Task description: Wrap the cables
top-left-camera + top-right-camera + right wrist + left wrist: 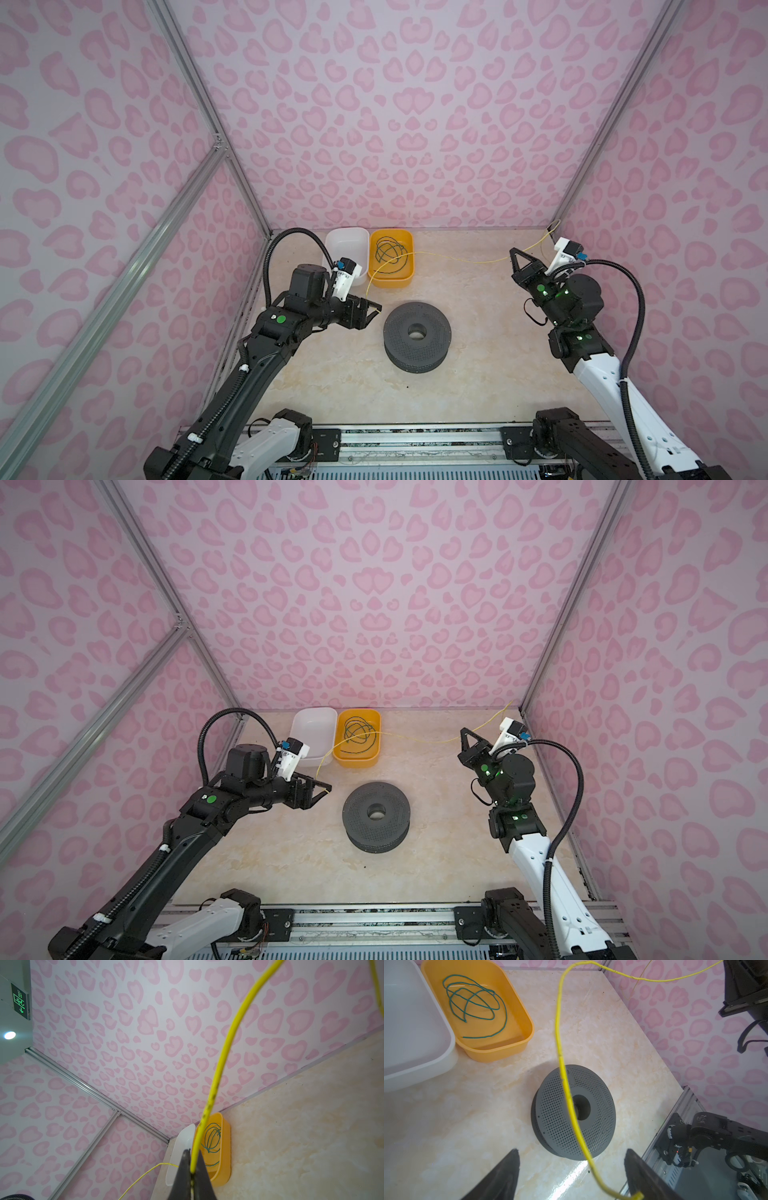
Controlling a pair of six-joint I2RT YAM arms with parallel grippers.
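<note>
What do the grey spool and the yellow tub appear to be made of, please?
The grey spool looks like matte moulded plastic: dull, evenly grey, with regular rows of small holes; painted metal is possible. The yellow tub looks like smooth plastic: rounded corners, faint sheen inside.

Light: bright, even; ceiling lamp (9,1035) seen glowing.
Shadow: soft, cast beside the spool (574,1111).
Glare: white sheen caught on tabletop (577,1169).
Blur: yellow cable (216,1076) softened near lens.

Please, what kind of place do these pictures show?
Probably an enclosed robot test booth: pink patterned wall panels set in aluminium framing, with a left arm and a right arm mounted on a rail at the edge of a tabletop.
</note>
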